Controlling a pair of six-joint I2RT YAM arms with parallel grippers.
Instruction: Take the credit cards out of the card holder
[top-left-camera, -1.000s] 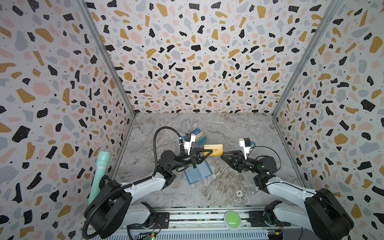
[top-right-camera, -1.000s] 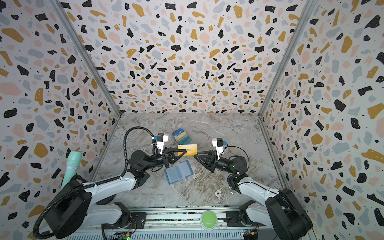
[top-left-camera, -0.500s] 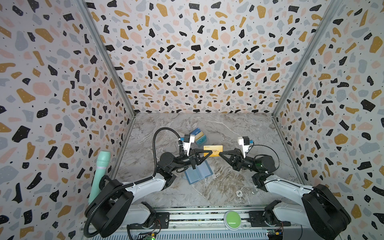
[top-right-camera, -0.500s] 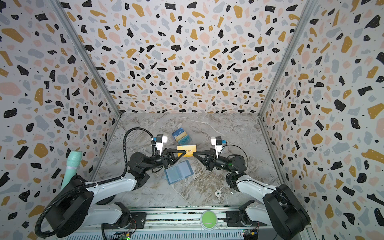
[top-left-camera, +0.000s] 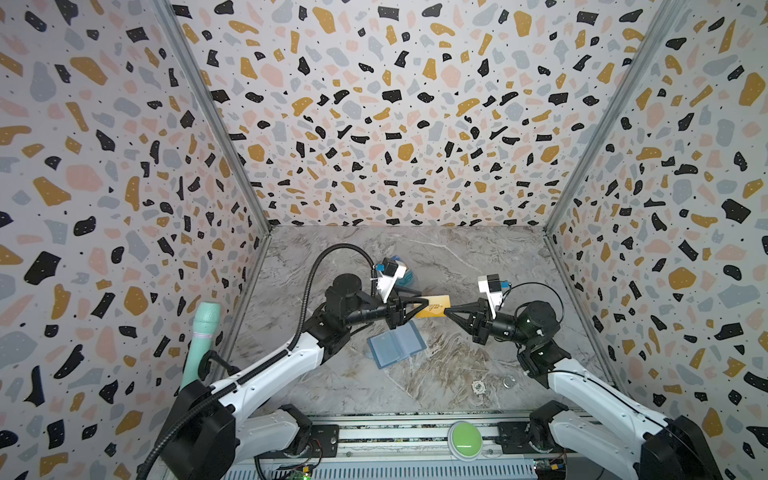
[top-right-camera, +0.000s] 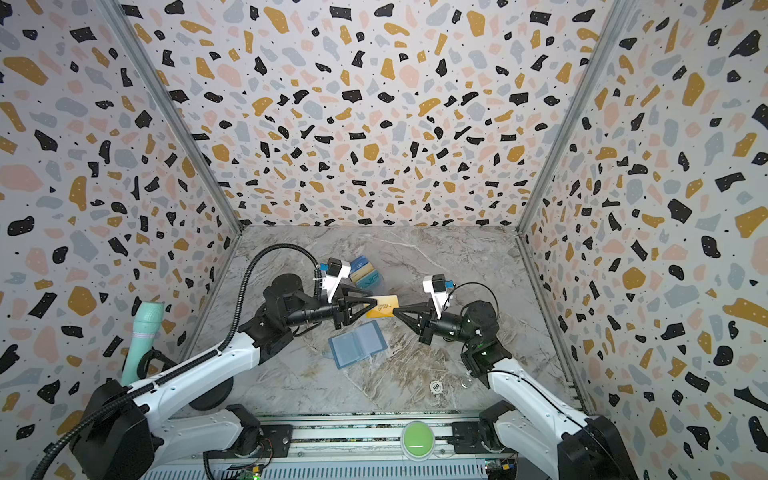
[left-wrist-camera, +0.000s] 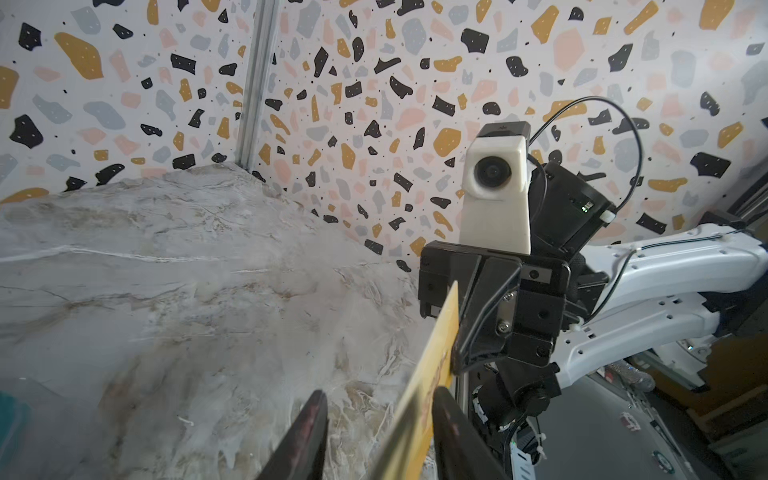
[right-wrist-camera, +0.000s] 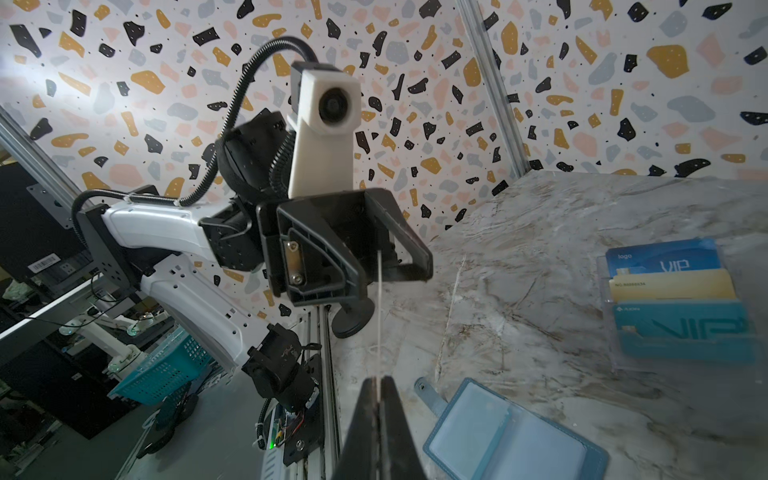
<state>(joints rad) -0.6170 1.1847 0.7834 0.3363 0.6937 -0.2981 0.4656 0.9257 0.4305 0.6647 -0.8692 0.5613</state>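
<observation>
"Card holder: position?"

"Open and flat on the marble table, nearest my base, clear sleeves facing up."

"Grippers?"

"Beyond it, my right gripper is pressed together on one end of the yellow card, holding it in the air. My left gripper stands spread, the card's opposite end between its jaws. Farthest back, the clear acrylic stand holds a dark blue card, a tan card and a teal card."
</observation>
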